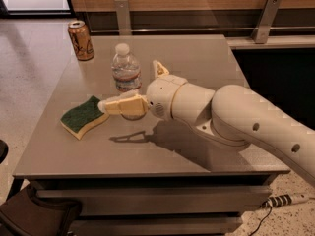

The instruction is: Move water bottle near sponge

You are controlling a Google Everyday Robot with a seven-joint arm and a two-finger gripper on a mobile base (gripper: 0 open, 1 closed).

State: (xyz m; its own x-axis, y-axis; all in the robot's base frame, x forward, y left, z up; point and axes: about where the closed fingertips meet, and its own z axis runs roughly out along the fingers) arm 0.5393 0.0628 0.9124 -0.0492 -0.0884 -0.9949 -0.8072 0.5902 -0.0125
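Observation:
The water bottle (126,72), clear with a white cap, stands upright on the grey table (197,53) a little right of and behind the sponge (83,116). The sponge lies flat with its green top up, near the table's left edge. My gripper (129,85) is open. Its near finger (123,105) lies across the front of the bottle's base and its tip reaches toward the sponge. Its far finger (158,68) stands apart to the right of the bottle. The bottle's base is partly hidden by the near finger.
A brown-gold drink can (80,40) stands at the table's back left corner. A wooden wall with metal brackets (266,17) runs behind the table. A dark seat (34,215) is at the lower left, and a power strip (283,199) lies on the floor at the right.

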